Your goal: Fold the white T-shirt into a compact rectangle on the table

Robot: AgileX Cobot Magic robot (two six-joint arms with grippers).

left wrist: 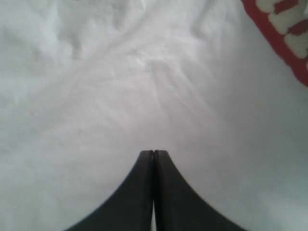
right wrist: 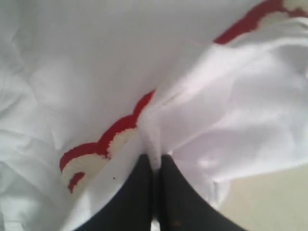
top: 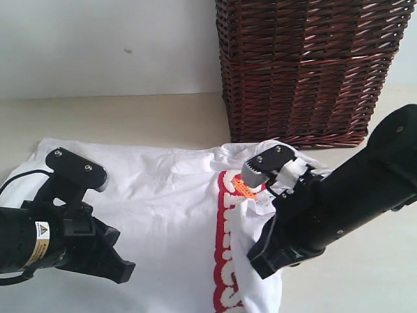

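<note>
The white T-shirt (top: 163,195) lies spread on the table (top: 130,117), with red-outlined lettering (top: 225,248) running down its middle. Its right side is gathered and lifted into a fold. My right gripper (top: 258,261) is shut on that fold; in the right wrist view white cloth (right wrist: 231,96) is pinched between the jaws of the right gripper (right wrist: 154,161), beside the lettering (right wrist: 110,139). Over the shirt's left part my left gripper (top: 122,270) is shut and empty. In the left wrist view the left gripper (left wrist: 153,153) has its tips pressed together above flat cloth (left wrist: 144,86).
A tall dark brown wicker basket (top: 306,65) stands on the table just behind the shirt's right side, against the white wall (top: 98,39). Bare table shows behind the shirt on the left and at the front right (top: 365,280).
</note>
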